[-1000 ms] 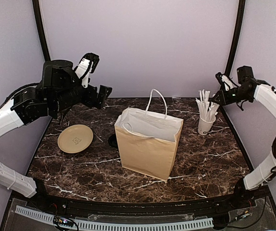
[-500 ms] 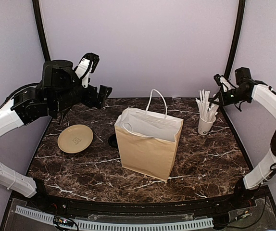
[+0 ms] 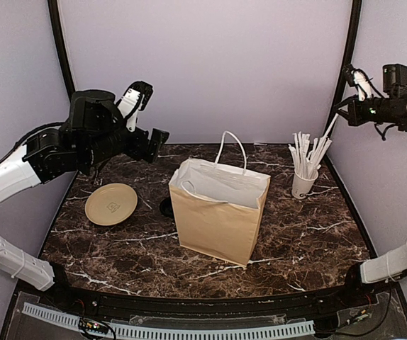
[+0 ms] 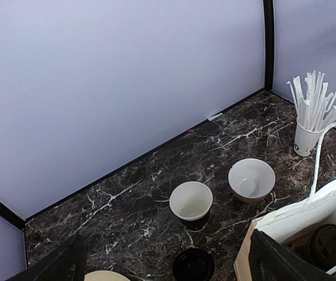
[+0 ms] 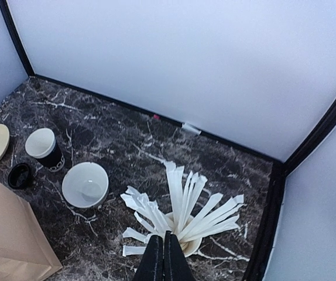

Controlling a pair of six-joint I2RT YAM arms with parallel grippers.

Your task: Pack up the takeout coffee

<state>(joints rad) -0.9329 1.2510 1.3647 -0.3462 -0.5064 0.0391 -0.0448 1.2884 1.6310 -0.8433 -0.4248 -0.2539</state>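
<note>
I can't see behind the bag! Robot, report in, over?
Left claw open. Right claw shut on a wrapped straw, high above the straw cup. Lidded coffee cup in the paper bag; lidless coffee cup on the table. Nothing in the way.

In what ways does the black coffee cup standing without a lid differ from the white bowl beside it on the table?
The coffee cup is black outside and white inside, while the bowl looks pale all over. The coffee cup is taller and narrower; the bowl is lower and wider at the rim. Both stand upright on the table, open at the top, and appear empty.
</note>
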